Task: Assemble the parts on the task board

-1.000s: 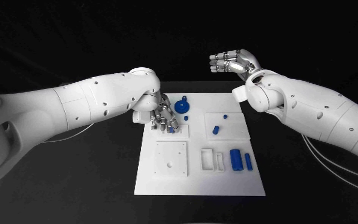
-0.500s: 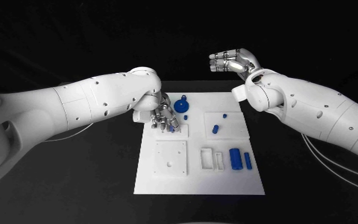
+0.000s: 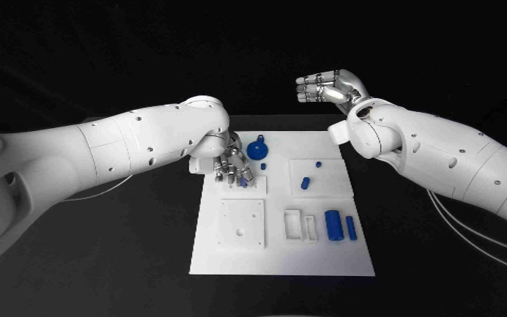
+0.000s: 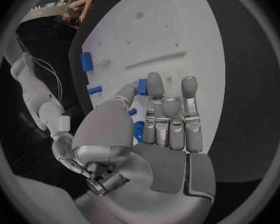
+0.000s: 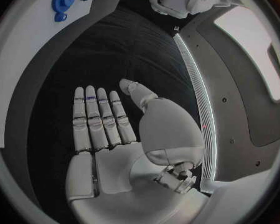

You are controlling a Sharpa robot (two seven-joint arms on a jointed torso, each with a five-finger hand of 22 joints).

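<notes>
so far: early going, by my judgement; most parts lie loose and unseated.
tabletop (image 3: pixel 105 258): black, carrying the task board under and in front of the left hand.
task board (image 3: pixel 283 258): white plate; its recessed blocks on the side nearer the robot than the left hand look unfilled.
right hand (image 3: pixel 330 86): raised beyond the board's far edge, well apart from every part, holding nothing; the right wrist view shows its fingers straight and side by side with the thumb apart.
left hand (image 3: pixel 232 163): down on the board's far-left area, fingers pointing downward onto it.
blue gear (image 3: pixel 258 148): just beside the left hand, toward the right hand.
two blue cylinders (image 3: pixel 340 226): lying side by side, well apart from both hands.
short peg (image 3: pixel 305 182): loose mid-board, between the hands.
small blue piece (image 4: pixel 142 86): pinched between the left hand's thumb and a fingertip, low over the board.
left to do: seating this piece, then the remainder.
</notes>
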